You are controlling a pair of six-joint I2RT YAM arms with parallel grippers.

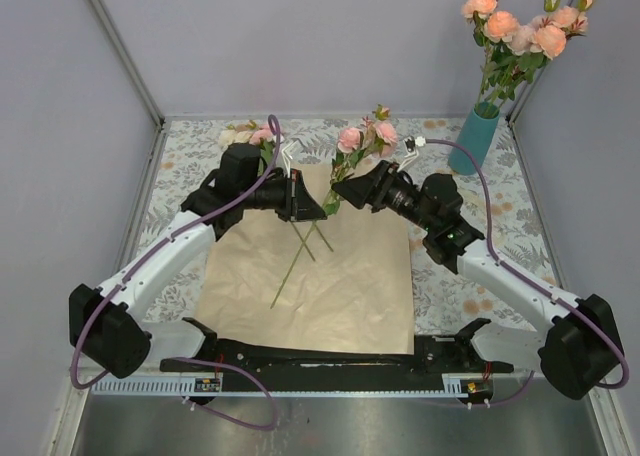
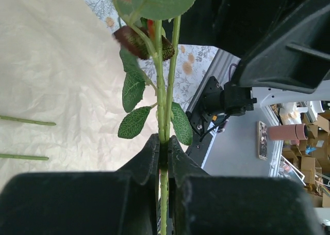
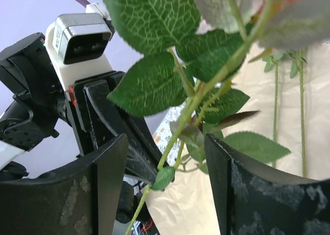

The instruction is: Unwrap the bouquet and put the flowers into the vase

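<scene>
Grey walls boxed in your table [image 1: 180, 176], which carried a floral-print cloth with a sheet of tan kraft paper [image 1: 350, 286] spread flat over its middle. Your flowers [image 1: 365, 136] were pink and peach heads on thin green stalks with veined, toothed leaves. Your left end effector [image 2: 164, 142] was clamped tight on two of those stalks side by side, just below the leaves, holding them near the far edge of the paper. Your right end effector [image 3: 165, 163] stood with its jaws wide apart, a leafy stalk passing between them; whether it touched either finger could not be told. Two bare stems [image 1: 295, 261] lay side by side on the paper, just on the near side of both end effectors. At the far right corner your teal vase [image 1: 473, 141] stood upright, holding several blooms [image 1: 525, 31].
</scene>
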